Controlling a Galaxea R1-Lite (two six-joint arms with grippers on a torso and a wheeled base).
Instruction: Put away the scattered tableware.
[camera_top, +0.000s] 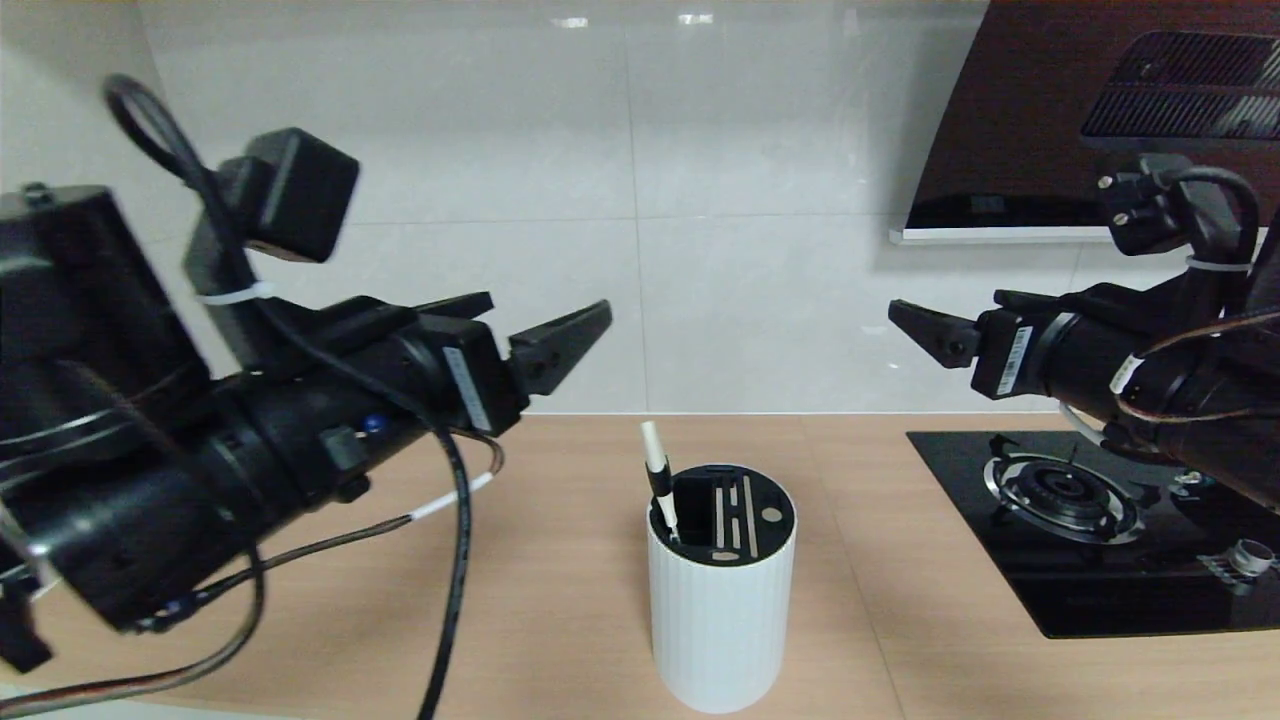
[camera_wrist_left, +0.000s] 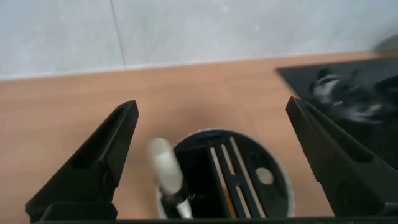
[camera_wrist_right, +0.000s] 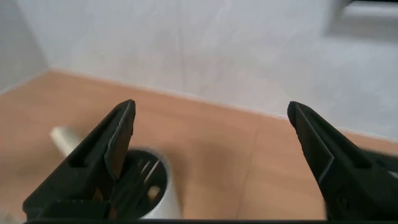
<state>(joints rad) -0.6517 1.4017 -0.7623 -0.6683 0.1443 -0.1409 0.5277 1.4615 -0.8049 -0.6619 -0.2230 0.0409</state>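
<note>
Left pincer (camera_wrist_left: 211, 109) and right pincer (camera_wrist_right: 211, 109) both apart, empty, above table (camera_top: 560, 580). White-handled utensil (camera_top: 657, 470) sits tilted in holder (camera_top: 720, 600), mid-table. Risk: a descending arm clips the handle and tips the holder.

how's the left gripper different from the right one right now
The left gripper hangs over the counter, left of the white holder; the right gripper hangs on the stove's side. The left gripper points toward the robot's right, the right gripper toward its left, so they face each other. Both are open, empty and well above the counter.
</note>
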